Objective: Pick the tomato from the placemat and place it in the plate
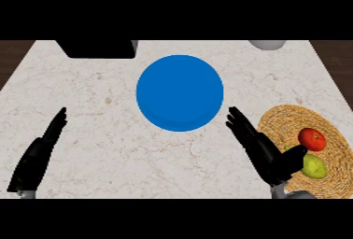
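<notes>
A red tomato [312, 138] lies on a round woven placemat [293, 119] at the right of the counter, beside a yellow-green fruit [314, 166]. A blue plate [180, 92] sits in the middle of the counter, with nothing on it. My right hand [258, 148] stands open just left of the placemat, fingers straight and pointing away, thumb reaching over the mat's edge toward the green fruit. It touches neither fruit that I can see. My left hand [40, 153] rests open at the lower left, far from the plate.
A black box-like object [96, 48] stands at the counter's far edge, left of centre. A grey-white rounded object [267, 44] shows at the far right edge. Dark wood borders the marble counter on both sides.
</notes>
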Available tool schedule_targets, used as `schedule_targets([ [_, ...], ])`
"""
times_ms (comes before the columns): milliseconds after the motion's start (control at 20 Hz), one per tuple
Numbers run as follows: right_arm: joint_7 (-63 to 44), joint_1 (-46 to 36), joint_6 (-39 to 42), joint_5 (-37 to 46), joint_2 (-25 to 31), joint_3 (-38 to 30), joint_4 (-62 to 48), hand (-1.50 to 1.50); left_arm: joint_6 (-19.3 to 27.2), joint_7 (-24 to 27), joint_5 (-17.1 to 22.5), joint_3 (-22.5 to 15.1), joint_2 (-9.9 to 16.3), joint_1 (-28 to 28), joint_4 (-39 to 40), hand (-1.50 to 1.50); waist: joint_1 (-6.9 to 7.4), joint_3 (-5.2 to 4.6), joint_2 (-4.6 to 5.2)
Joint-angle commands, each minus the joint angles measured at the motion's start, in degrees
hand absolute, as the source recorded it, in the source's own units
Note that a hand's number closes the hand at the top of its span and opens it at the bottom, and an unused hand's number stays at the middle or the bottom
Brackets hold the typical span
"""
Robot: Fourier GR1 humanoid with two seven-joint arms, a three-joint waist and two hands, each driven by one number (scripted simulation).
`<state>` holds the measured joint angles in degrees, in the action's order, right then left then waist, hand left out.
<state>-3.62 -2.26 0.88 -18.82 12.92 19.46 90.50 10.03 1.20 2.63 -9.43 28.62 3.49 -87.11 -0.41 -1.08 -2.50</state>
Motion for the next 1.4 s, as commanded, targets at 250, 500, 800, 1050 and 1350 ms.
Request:
schedule_targets([
  [250,-3.21,-9.48,-25.86,2.2,3.04,-26.12,-6.86,1.5,0.43,3.06,5.57,2.59,-5.77,-2.13,0.07,0.0,-0.56,0.69,3.13],
  [500,1.23,-7.54,-45.7,19.6,6.01,-28.2,-13.49,-1.5,-1.93,2.47,7.73,2.01,-6.73,-2.82,1.03,0.0,-0.09,0.87,3.47],
  [800,2.39,-11.48,-60.45,34.39,1.31,-21.76,-19.78,-1.5,-2.9,5.4,7.1,2.11,-9.17,-4.97,7.03,0.0,0.63,0.98,2.7],
  [1050,-12.97,-6.25,-66.74,47.92,0.62,-19.12,-14.04,-1.5,-4.33,8.51,6.83,3.19,-9.57,-5.29,11.11,0.0,-0.6,0.82,2.28],
  [1350,-33.64,-4.78,-52.55,62.32,2.75,-20.67,-15.96,-1.5,-5.75,6.88,7.62,4.39,-7.59,-4.93,8.41,0.0,-0.06,0.71,2.26],
])
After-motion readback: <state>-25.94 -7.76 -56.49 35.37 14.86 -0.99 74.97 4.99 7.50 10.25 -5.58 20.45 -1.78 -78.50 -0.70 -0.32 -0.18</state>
